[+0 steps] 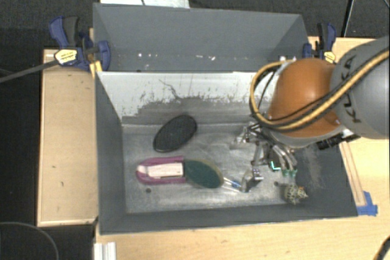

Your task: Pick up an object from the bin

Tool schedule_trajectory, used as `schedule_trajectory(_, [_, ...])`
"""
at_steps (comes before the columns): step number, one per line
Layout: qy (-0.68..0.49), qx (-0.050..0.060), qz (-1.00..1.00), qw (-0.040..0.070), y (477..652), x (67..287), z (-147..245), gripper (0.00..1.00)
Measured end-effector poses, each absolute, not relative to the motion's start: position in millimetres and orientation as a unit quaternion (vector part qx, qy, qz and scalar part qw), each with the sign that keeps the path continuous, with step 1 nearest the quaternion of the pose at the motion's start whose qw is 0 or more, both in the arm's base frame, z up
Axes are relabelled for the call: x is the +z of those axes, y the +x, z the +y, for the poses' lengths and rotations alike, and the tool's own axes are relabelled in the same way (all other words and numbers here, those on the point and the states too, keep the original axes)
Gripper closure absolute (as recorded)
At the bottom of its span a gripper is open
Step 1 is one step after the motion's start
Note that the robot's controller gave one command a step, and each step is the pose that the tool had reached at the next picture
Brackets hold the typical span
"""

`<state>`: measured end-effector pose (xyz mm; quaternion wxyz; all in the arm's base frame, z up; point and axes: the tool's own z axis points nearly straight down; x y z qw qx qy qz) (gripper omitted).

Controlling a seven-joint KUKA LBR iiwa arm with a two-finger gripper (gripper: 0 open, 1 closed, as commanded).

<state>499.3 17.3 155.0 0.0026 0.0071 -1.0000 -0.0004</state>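
In the bin [111, 149]: black oval [175, 133], purple block [160, 170], green oval [203, 174] near tool [249, 182]

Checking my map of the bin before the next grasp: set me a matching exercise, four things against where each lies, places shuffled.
Things: 1 black oval; 2 pink and white block; 3 dark green oval; 4 small speckled lump.
Places: a front right, beyond the gripper; b farthest left along the front; c alone, farthest back; d between the block and the gripper.
Pairs: 1-c, 2-b, 3-d, 4-a.
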Motion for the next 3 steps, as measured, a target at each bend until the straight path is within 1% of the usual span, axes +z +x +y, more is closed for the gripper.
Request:
schedule_trajectory(1, [0.01,-0.001,-1.0,-0.005,488.5,71,64,0.0])
schedule_trajectory(2, [-0.017,-0.002,-1.0,-0.003,493.5,102,117,0.0])
schedule_trajectory(3, [-0.1,-0.001,-0.995,-0.002,493.7,117,121,0.0])
